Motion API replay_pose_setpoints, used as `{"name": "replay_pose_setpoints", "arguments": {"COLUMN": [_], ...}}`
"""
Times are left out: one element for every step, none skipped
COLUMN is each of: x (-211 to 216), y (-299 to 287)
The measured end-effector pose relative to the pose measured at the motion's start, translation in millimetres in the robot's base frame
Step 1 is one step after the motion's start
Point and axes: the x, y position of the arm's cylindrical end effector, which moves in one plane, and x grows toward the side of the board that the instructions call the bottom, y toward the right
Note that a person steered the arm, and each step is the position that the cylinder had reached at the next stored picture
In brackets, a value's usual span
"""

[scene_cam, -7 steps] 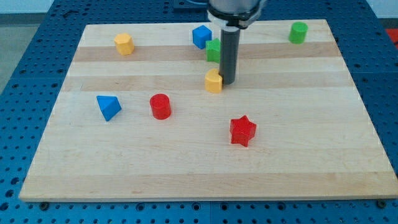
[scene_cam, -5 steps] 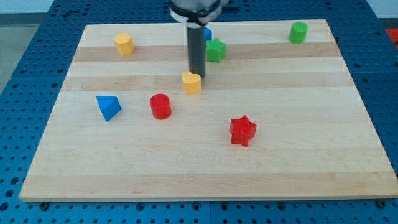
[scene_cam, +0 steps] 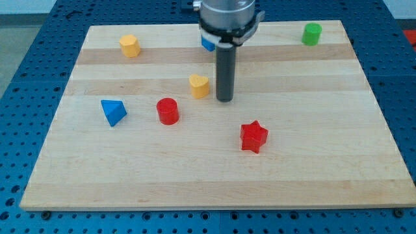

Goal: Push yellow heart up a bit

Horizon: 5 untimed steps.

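my tip [scene_cam: 225, 99]: down on the board, just right of the heart, small gap so not touching. Plain rod, no jaws to open or close
yellow heart [scene_cam: 199, 85]: mid-board, up-right of the red cylinder [scene_cam: 168, 111]
red star [scene_cam: 253, 136]: below my tip
blue block [scene_cam: 207, 43]: mostly hidden behind the arm

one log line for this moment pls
task: push yellow heart up | my tip: right of heart, slightly lower, apart | contact: none | nearby: red cylinder, red star
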Motion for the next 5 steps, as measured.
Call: {"name": "replay_pose_setpoints", "arguments": {"x": [13,18,0,-33,-66], "y": [-1,-1,-22,-52,-83]}}
